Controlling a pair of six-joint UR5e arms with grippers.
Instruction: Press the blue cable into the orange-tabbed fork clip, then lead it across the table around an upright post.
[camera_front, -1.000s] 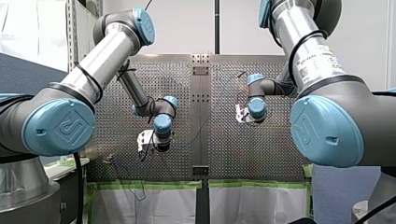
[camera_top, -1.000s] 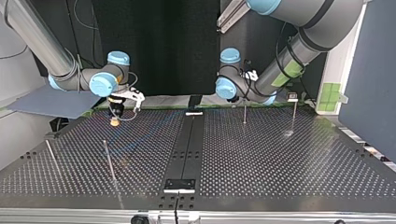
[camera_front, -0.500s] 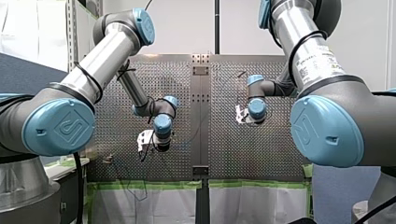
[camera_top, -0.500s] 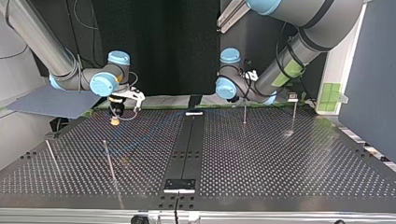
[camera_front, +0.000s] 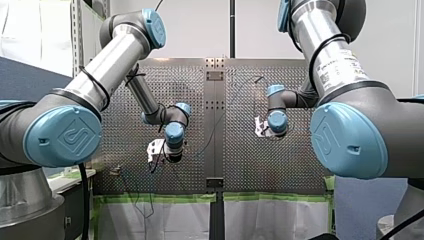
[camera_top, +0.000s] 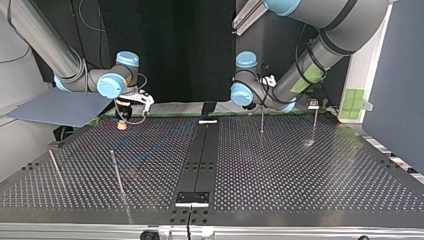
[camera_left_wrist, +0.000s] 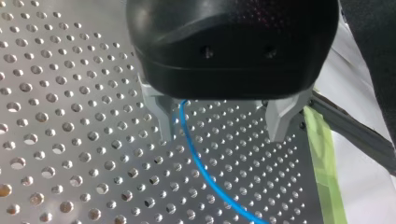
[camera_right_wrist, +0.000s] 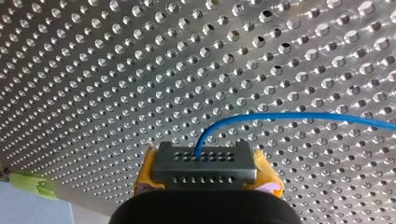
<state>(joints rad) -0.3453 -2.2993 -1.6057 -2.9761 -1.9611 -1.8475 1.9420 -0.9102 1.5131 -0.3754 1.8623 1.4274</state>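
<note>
Front view: my left gripper (camera_front: 169, 156) and my right gripper (camera_front: 264, 131) over the perforated table (camera_front: 300, 165). Top view: my right gripper low, far left. Left wrist: metal fingers (camera_left_wrist: 159, 112) apart, blue cable (camera_left_wrist: 187, 140) between. Right wrist: yellow pads (camera_right_wrist: 267, 176) clamped on the cable's dark end block (camera_right_wrist: 205, 165)

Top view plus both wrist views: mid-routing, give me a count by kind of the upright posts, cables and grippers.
upright posts: 4
blue cable: 1
grippers, left gripper and right gripper: 2
total: 7
</note>
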